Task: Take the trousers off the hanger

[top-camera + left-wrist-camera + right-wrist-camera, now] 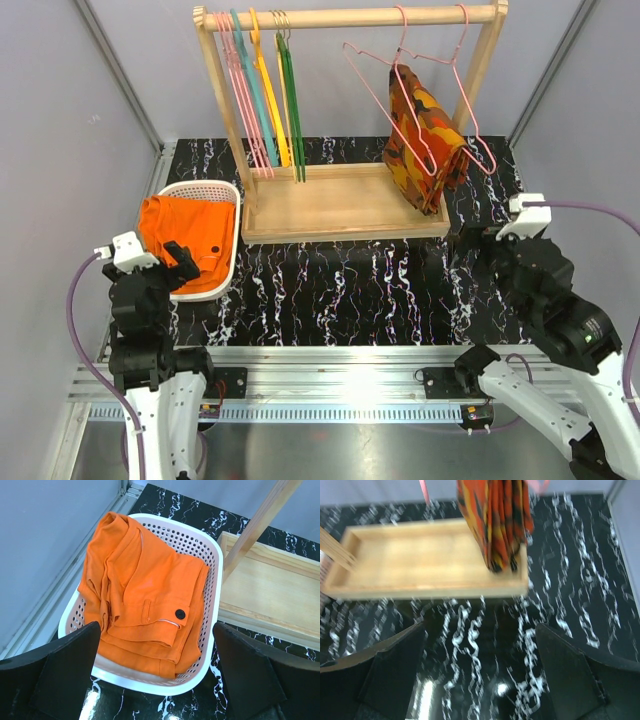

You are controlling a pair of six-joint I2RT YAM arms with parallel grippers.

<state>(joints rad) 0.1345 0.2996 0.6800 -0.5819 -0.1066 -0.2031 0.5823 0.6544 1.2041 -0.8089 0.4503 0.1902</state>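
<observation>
Top view: trousers [185, 235] are lying folded in a white basket [232, 190] at the left of the surface [340, 290], right beside the rack [340, 205]. A pink hanger [365, 52] is hanging on the rail at the right end, just beside a camouflage garment [425, 140]. I cannot tell from here which wire is bearing that garment. The left pincer [183, 262] is hovering at the basket's near rim. The right arm [545, 285] is sitting near the rack's right end.

Left wrist: the left pincer is spread wide, gripping nothing. The trousers are filling the basket below it, with a black button facing up.

Right wrist: blurred. The right pincer [480, 680] is spread wide and empty above the surface. The camouflage garment is hanging over the rack's tray.
</observation>
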